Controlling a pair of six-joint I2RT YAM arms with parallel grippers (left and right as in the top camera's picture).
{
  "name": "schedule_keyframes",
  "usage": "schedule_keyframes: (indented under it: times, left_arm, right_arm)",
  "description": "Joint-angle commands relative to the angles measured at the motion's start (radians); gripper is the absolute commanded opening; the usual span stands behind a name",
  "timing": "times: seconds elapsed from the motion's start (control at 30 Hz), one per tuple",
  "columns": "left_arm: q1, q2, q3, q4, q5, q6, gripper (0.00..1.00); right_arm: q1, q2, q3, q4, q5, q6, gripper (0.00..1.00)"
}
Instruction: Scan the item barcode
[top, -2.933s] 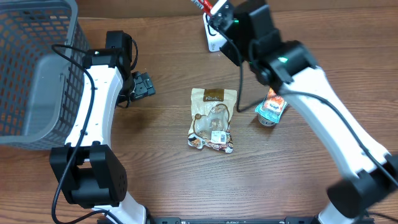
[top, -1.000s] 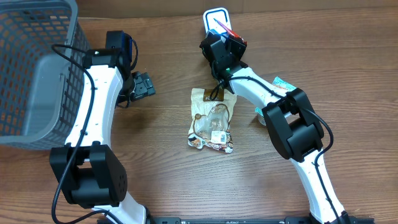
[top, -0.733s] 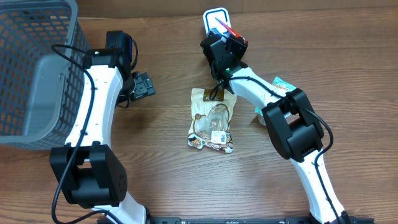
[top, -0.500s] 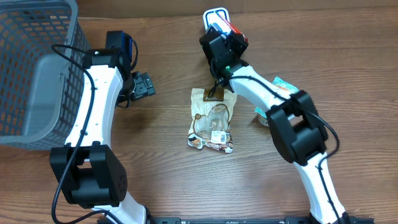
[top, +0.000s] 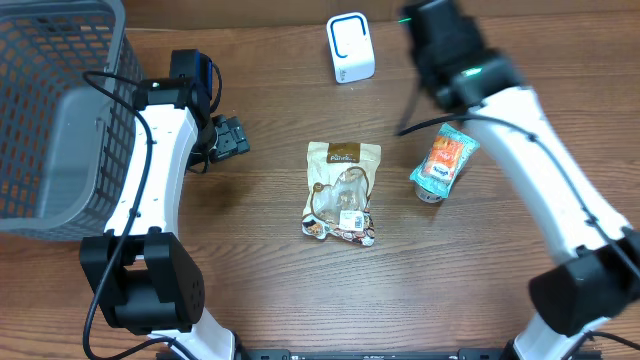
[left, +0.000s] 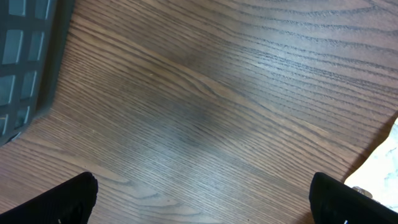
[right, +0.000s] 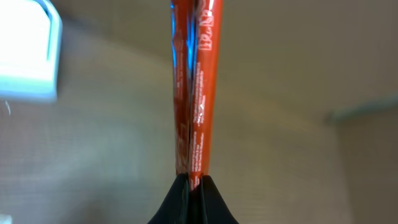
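Overhead showed the right arm swung clear of the barcode scanner (top: 350, 47). Half a second before, its wrist had hung right over that white, blue-ringed unit at the table's (top: 300, 290) far edge. Now the scanner's face lay uncovered, and the arm stood to the right of it and seemingly higher.

In the right wrist view, the right gripper (right: 191, 182) was clenched on the bottom edge of a thin red packet (right: 196, 87). The packet stood edge-on to the lens, and the scanner (right: 25, 56) had slid off to the upper left corner, blurred. No barcode could be read from that angle. From overhead the packet was hidden by the arm.

The withdrawal probably meant the pass over the scanner was finished, though nothing showed whether the code had registered.

The left gripper (top: 229, 138) had not moved. Its jaws were spread wide and empty, low over bare wood near the grey mesh basket (top: 50, 110). A tan snack bag (top: 342, 190) and an orange pouch (top: 443, 165) lay untouched mid-table, likely waiting their turn.
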Motion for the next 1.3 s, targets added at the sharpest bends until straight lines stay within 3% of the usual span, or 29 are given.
schedule_keyframes:
  times: [0.0,0.1,0.3,0.63,0.83,0.9,0.93,1.13,1.27]
  left_arm:
    - [0.0,0.004,0.014,0.0,-0.01,0.02,1.0]
    - [0.0,0.004,0.014,0.0,-0.01,0.02,1.0]
    - [0.0,0.004,0.014,0.0,-0.01,0.02,1.0]
    - [0.0,0.004,0.014,0.0,-0.01,0.02,1.0]
    - [0.0,0.004,0.014,0.0,-0.01,0.02,1.0]
    - [0.0,0.004,0.014,0.0,-0.01,0.02,1.0]
    - [0.0,0.004,0.014,0.0,-0.01,0.02,1.0]
    - [0.0,0.004,0.014,0.0,-0.01,0.02,1.0]
    - [0.0,0.004,0.014,0.0,-0.01,0.02,1.0]
  right_arm:
    - [-0.144,-0.019,0.001,-0.121,-0.329,0.092,0.03]
    - [-0.3,-0.007,-0.032,-0.24,-0.517,0.091,0.04]
    - [-0.466,-0.005,-0.201,-0.257,-0.569,0.087,0.04]
    - [-0.533,-0.005,-0.606,0.046,-0.565,0.087,0.04]
    - [-0.533,-0.005,-0.672,0.115,-0.564,0.088,0.05]
    - [-0.533,-0.005,-0.674,0.114,-0.564,0.088,0.43]
    - [-0.533,-0.005,-0.674,0.113,-0.563,0.088,0.49]
    - [-0.532,-0.014,-0.62,0.059,-0.383,0.205,0.53]
    - [-0.517,-0.055,-0.518,-0.045,-0.417,0.269,0.53]
